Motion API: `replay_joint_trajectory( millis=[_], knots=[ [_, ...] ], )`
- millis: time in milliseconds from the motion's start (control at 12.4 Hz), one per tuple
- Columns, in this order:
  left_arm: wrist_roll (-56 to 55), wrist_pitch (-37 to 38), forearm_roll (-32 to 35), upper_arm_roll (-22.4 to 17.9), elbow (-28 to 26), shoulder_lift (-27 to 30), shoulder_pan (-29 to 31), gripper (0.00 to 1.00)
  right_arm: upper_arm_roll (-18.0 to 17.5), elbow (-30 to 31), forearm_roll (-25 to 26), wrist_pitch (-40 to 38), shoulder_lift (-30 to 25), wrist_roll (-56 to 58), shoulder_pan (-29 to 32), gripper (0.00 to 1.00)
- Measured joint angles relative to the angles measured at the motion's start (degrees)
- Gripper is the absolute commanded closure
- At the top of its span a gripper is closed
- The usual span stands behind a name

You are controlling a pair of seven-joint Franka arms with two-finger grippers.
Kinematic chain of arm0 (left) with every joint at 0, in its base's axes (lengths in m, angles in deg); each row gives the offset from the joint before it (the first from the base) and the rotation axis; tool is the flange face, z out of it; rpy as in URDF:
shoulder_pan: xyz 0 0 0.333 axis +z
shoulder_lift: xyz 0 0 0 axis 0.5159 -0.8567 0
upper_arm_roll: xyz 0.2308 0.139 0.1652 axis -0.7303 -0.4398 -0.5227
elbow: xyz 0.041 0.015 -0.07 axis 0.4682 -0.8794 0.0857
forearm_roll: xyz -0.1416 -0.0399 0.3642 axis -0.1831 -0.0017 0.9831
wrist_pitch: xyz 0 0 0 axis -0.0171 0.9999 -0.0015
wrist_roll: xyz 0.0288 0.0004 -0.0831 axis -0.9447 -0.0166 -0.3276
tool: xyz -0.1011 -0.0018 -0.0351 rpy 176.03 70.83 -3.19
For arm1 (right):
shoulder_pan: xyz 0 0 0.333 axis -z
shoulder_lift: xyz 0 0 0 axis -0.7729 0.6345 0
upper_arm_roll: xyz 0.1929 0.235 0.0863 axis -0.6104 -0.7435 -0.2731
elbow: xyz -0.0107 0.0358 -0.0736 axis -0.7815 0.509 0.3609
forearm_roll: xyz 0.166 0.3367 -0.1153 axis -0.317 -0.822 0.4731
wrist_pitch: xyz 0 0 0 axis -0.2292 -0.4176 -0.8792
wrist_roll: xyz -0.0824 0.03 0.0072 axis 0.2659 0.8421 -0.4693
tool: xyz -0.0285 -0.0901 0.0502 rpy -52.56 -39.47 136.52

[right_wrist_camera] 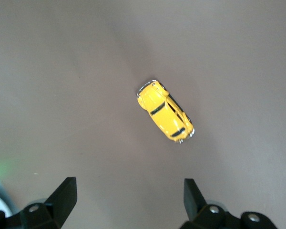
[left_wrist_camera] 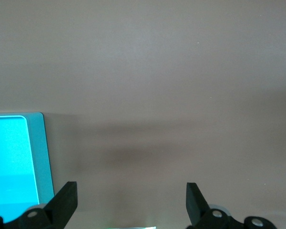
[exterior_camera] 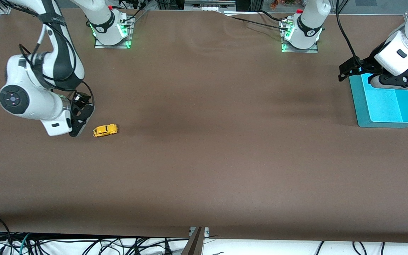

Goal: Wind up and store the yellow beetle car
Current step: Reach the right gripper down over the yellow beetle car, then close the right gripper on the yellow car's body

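The right end effector [right_wrist_camera: 126,202], fingers spread and empty, hovers just beside the yellow beetle car [exterior_camera: 105,130] on the surface [exterior_camera: 204,159]. It looks light, hard and slick: pinch its flat sides. The left end effector [left_wrist_camera: 131,202] waits open over the teal bin [exterior_camera: 363,106].

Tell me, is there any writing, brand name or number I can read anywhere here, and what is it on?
None can be read.
Yellow beetle car: no lettering or number shows on its body.
Teal bin: plain, no label.
Arm bases near the green lights: a small dark ring mark on each, too small to read.
Brown table: bare of print.
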Motion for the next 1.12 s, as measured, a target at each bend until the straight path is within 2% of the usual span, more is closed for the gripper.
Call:
replay_joint_trajectory(
  millis=[241,482,884,1125],
  knots=[
    [0.0,0.0,0.0,0.0,0.0,0.0,0.0,0.00,0.0,9.5,0.0,13.4,-1.0,9.3,0.0,0.01],
    [-0.1,0.7,0.0,-0.1,0.1,0.0,0.0,0.00,-0.2,15.0,0.0,23.8,-0.9,17.2,0.0,0.01],
    [-0.1,1.6,0.0,0.0,0.5,0.1,0.4,0.00,-0.2,16.8,0.0,35.1,3.8,28.2,0.0,0.01],
    [-0.1,1.8,0.0,-0.1,0.6,0.1,0.5,0.00,-0.3,16.8,0.0,39.1,6.9,31.0,0.0,0.02]
  ],
)
